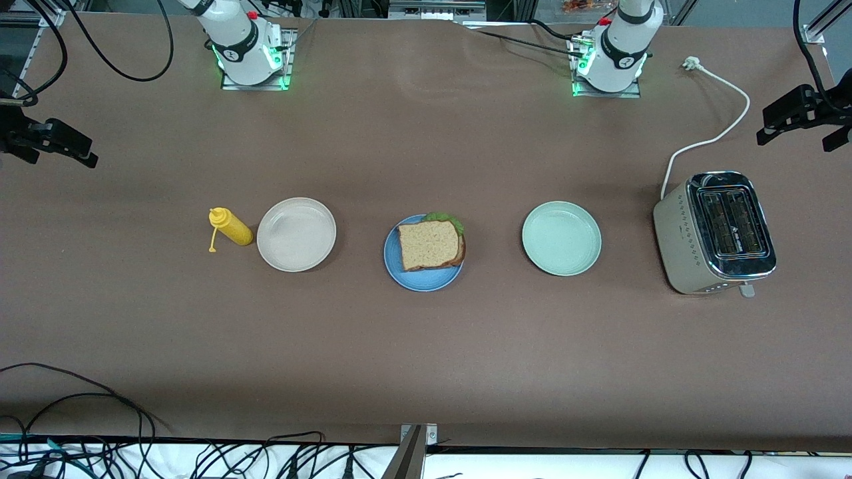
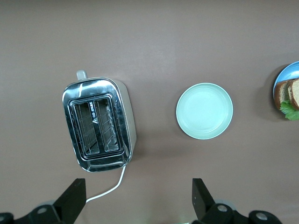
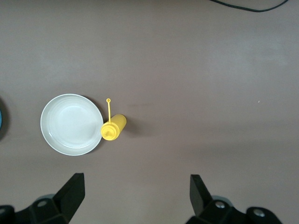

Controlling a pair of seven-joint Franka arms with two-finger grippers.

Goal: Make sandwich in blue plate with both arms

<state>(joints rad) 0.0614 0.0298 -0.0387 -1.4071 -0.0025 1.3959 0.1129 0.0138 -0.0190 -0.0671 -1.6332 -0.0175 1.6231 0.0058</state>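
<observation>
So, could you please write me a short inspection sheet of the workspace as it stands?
Surface: brown table, no spills seen.
Job's things: sandwich assembled on blue plate, lettuce showing at one edge.
Clutter: beige-white plate, yellow bottle, pale green plate, toaster.
Grippers: left gripper open, high above toaster; right gripper open, high above bottle.
Cables: toaster's white cord unplugged on table.
Surroundings: black cables at table edge.

The sandwich [image 1: 430, 244], two brown bread slices with green lettuce peeking out, lies flat on the blue plate [image 1: 403, 276]. The plate sits mid-worktop, between two other plates.
</observation>
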